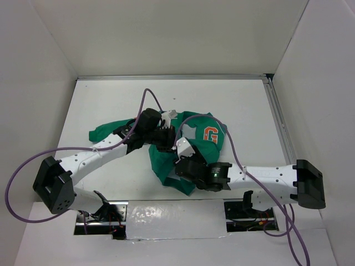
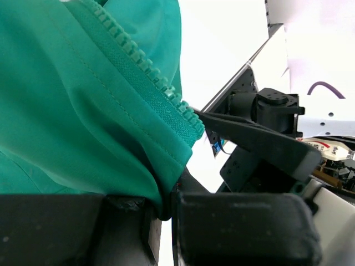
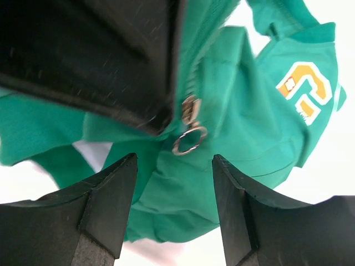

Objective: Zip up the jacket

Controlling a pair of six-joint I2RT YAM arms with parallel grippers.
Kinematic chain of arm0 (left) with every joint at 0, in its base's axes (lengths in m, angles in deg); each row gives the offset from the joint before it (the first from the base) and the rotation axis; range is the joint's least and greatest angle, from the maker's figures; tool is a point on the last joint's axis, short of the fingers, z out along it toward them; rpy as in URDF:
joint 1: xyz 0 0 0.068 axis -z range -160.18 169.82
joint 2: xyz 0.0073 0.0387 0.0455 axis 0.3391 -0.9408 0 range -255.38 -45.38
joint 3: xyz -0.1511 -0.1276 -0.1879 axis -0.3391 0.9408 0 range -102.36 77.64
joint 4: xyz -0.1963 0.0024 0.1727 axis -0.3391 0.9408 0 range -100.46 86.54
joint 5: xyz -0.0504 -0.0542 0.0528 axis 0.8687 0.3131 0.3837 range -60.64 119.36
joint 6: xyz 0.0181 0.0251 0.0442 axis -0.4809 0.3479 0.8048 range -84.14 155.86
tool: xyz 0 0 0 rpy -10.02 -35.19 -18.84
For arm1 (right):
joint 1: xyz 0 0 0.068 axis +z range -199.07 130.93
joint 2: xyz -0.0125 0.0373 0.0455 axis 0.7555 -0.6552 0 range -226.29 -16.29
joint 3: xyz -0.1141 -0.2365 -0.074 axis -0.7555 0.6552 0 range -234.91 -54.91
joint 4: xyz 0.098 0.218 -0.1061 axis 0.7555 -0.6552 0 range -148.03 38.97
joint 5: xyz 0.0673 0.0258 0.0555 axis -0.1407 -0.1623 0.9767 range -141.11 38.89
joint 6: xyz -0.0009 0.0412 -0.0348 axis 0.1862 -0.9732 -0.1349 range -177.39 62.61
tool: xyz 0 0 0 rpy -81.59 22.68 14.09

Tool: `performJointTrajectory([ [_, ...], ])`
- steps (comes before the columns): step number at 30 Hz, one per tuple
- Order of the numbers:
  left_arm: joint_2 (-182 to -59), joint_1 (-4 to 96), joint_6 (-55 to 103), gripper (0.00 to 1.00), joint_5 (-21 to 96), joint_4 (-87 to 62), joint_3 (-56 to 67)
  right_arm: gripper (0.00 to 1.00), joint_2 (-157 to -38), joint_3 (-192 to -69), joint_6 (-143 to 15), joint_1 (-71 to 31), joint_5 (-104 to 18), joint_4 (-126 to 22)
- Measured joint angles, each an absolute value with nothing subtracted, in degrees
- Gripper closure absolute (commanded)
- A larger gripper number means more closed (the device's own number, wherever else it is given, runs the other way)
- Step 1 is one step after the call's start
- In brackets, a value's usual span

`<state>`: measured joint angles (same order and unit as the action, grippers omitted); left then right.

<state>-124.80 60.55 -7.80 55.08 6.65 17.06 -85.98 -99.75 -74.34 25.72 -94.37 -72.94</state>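
Lying crumpled near the middle of the flat white tabletop [image 1: 244,105], the small green fabric jacket [image 1: 161,165] sits under both of my arms, which meet over it from the left and right. Left wrist view: my left end effector [image 2: 165,208] is closed down to a narrow slit, and a fold of the green fabric is pinched between its two black fingers. A row of green plastic zipper teeth [image 2: 141,61] runs diagonally along the fabric edge above that grip and ends close to the black body of my other arm. Right wrist view: my right end effector [image 3: 175,166] stands wide, its two dark fingers well apart and holding nothing, with green fabric showing in the gap between them. Just beyond its fingertips lies the small silver metal zipper slider [image 3: 189,113], with its round wire pull ring [image 3: 189,138] below it. The slider sits just beside the black housing of my left end effector. The orange and white "G" chest patch [image 3: 304,88] lies on the panel to the right, well apart from the slider.
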Motion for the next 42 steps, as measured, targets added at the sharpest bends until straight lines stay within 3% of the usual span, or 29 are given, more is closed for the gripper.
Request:
performJointTrajectory([
  [10, -124.8, 60.8, -7.6, 1.0, 53.5, 9.7, 16.4, 0.39, -86.9, -102.5, -72.7, 26.5, -100.2, -72.4],
  [22, -124.8, 60.9, -6.3, 1.0, 54.1, 9.4, 16.3, 0.45, -86.9, -102.5, -66.1, 26.3, -97.6, -68.6],
  [26, -124.8, 60.9, -6.1, 1.0, 54.2, 9.2, 16.3, 0.53, -87.2, -102.5, -64.2, 25.7, -96.0, -67.5],
  [33, -124.8, 61.0, -5.6, 1.0, 54.3, 9.1, 16.3, 0.52, -88.7, -102.6, -63.8, 24.5, -95.2, -67.1],
  [37, -124.8, 61.0, -4.8, 1.0, 54.3, 8.4, 16.3, 0.67, -88.7, -102.6, -63.7, 23.9, -94.7, -66.6],
  [40, -124.7, 61.0, -4.8, 1.0, 54.2, 7.9, 16.3, 0.85, -88.6, -102.6, -63.5, 23.9, -93.5, -66.5],
  [42, -124.7, 60.9, -4.7, 1.0, 54.0, 7.8, 16.3, 0.89, -88.3, -102.6, -63.6, 23.8, -92.8, -66.9],
])
